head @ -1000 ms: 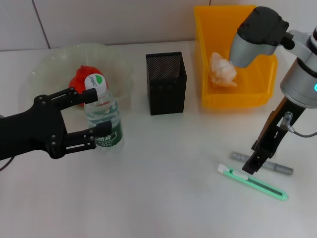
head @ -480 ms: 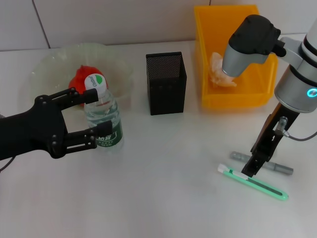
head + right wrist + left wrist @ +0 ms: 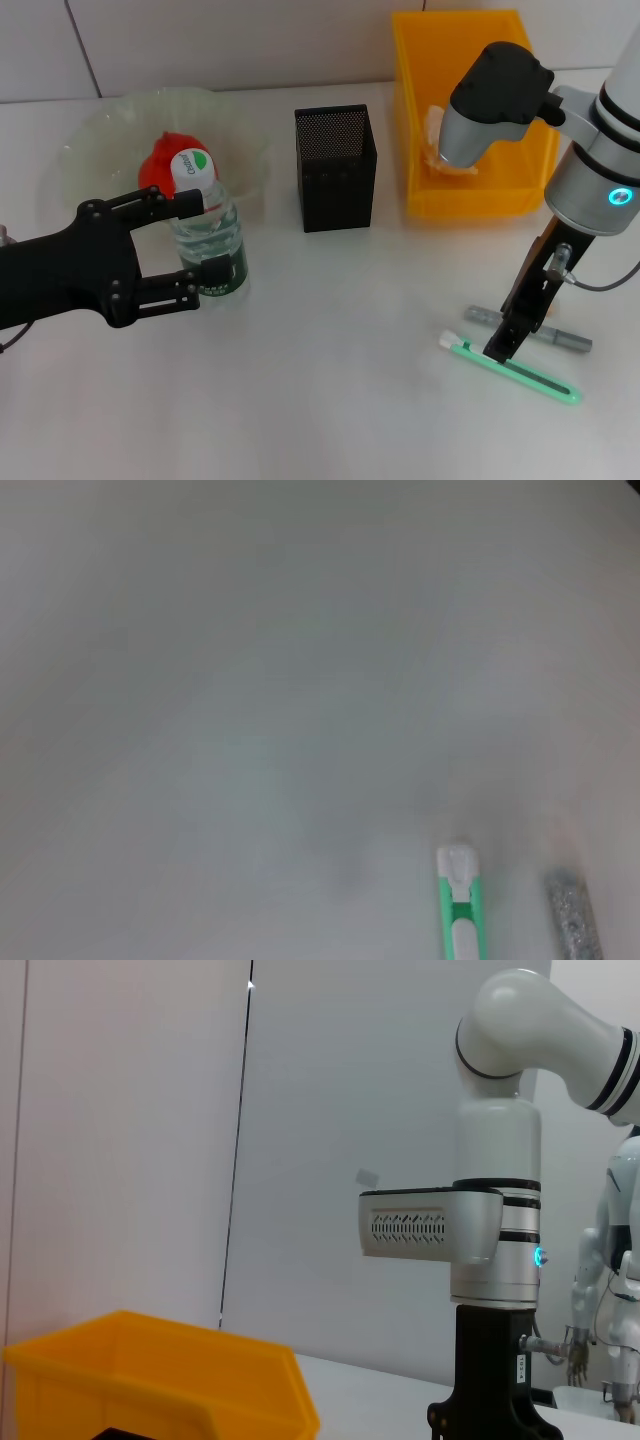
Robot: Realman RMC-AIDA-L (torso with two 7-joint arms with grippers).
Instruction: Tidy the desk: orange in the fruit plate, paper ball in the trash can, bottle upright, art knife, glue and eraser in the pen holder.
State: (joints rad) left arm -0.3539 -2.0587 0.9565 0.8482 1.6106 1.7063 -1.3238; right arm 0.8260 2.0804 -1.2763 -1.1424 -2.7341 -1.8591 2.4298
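The step in hand looks like the art knife [image 3: 510, 366]: the right gripper [image 3: 502, 343] hangs right over its white end on the desk [image 3: 330, 380], whether spread or closed cannot be told. Next it must lower and pinch the slim handle squarely. The left gripper [image 3: 192, 247], fingers wide, flanks the upright bottle [image 3: 205, 228]. The right wrist view shows the knife tip [image 3: 460, 900] beside a grey stick [image 3: 570, 915].

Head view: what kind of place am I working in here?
Probably a staged desk-tidying bench in a lab. A plain white table against a bare wall carries a black mesh pen holder, a yellow bin serving as trash can, and a clear fruit plate.
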